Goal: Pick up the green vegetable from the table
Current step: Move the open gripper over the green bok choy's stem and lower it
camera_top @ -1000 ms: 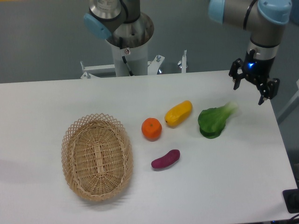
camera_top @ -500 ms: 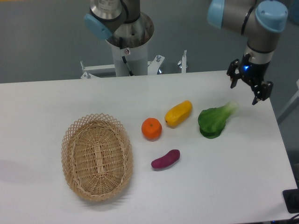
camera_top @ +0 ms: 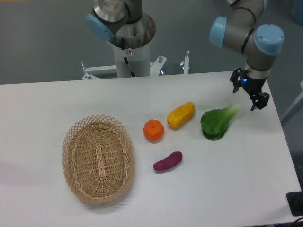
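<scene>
- Camera view: the green vegetable [camera_top: 217,122] lies on the white desk [camera_top: 142,198], right of centre, dark leaves toward the front, pale stem pointing up-right toward the arm
- Arm's jaws [camera_top: 246,96] hang spread and empty, above and just beyond the stem tip, near the desk's far right edge; not touching the vegetable
- Step in hand, as I judge it: the approach, before any grasp; the vegetable is not yet lifted
- Next move calls for bringing the jaws in over the vegetable, turning them to straddle its narrower width, then lowering and closing
- The stem end looks the slimmer place to pinch; the leafy end looks broad for this spread
- Other things sit well to the left and should not interfere: a yellow vegetable [camera_top: 181,115] nearest, an orange [camera_top: 154,130], a purple one [camera_top: 167,161], and a basket [camera_top: 98,158] far left
</scene>
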